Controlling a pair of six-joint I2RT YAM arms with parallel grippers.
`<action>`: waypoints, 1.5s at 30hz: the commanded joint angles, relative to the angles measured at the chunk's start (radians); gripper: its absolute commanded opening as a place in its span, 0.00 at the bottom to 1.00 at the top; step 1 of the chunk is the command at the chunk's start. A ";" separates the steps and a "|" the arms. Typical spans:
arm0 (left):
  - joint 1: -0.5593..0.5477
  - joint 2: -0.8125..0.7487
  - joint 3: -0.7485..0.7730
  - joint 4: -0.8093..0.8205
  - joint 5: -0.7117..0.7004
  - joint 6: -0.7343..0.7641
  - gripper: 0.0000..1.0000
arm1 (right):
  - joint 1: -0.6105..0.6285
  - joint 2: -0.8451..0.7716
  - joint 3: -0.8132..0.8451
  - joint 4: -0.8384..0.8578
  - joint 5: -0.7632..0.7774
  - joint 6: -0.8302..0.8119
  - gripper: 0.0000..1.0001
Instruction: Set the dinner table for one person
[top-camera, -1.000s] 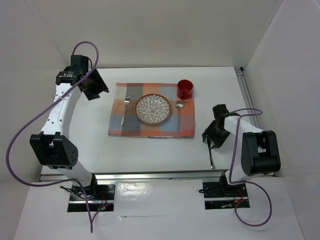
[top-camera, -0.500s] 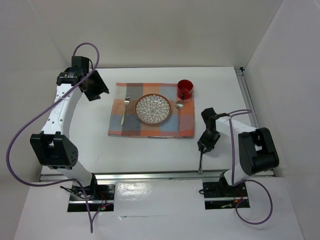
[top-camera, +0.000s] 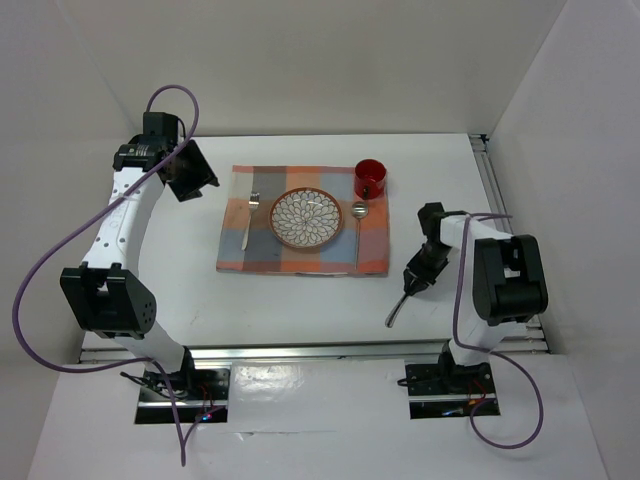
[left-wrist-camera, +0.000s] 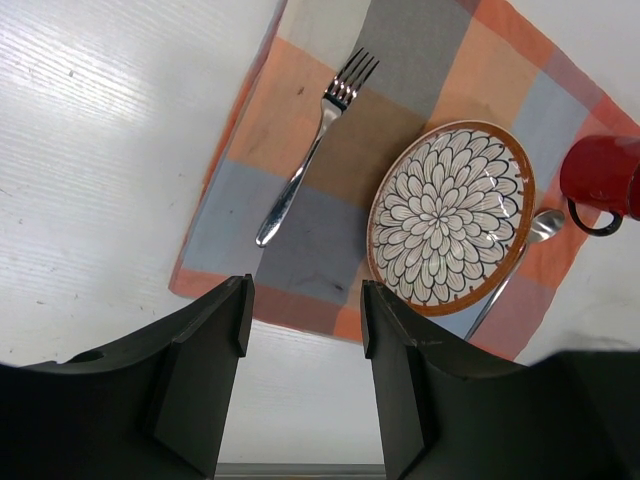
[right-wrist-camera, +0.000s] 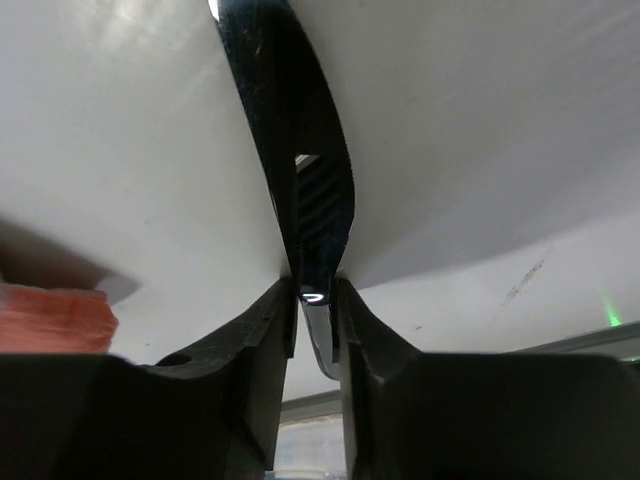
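Note:
The white dinner table (top-camera: 300, 305) carries a checked placemat (top-camera: 300, 258) with a patterned plate (top-camera: 307, 217), a fork (top-camera: 247, 222) left of it, a spoon (top-camera: 358, 214) right of it and a red mug (top-camera: 369, 179) at the far right corner. My right gripper (top-camera: 411, 283) is shut on a silver knife (top-camera: 396, 311) just off the placemat's near right corner; the blade (right-wrist-camera: 290, 120) runs out ahead of the gripper (right-wrist-camera: 315, 300). My left gripper (top-camera: 195, 175) is open and empty, high beyond the placemat's left edge. The left gripper (left-wrist-camera: 305, 300) looks down on the fork (left-wrist-camera: 310, 150) and plate (left-wrist-camera: 450, 215).
A silver rail (top-camera: 300, 352) runs along the table's near edge and another (top-camera: 495, 200) along the right side. White walls enclose the table. The placemat's orange corner (right-wrist-camera: 50, 315) shows left of my right fingers. The mug (left-wrist-camera: 598, 175) is at the left wrist view's right edge.
My right gripper has shifted left toward the placemat's near right corner and turned, so the knife now slants toward the near left. The left arm has not moved.

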 joint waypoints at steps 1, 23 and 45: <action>0.001 -0.017 0.018 0.021 0.011 0.008 0.63 | -0.014 0.028 0.009 0.170 0.169 -0.020 0.34; 0.001 -0.017 0.018 0.021 0.019 0.008 0.63 | 0.177 -0.040 -0.157 0.147 0.138 0.100 0.45; 0.001 0.001 0.056 0.012 0.031 0.017 0.63 | 0.111 -0.182 0.102 0.013 0.301 -0.087 0.00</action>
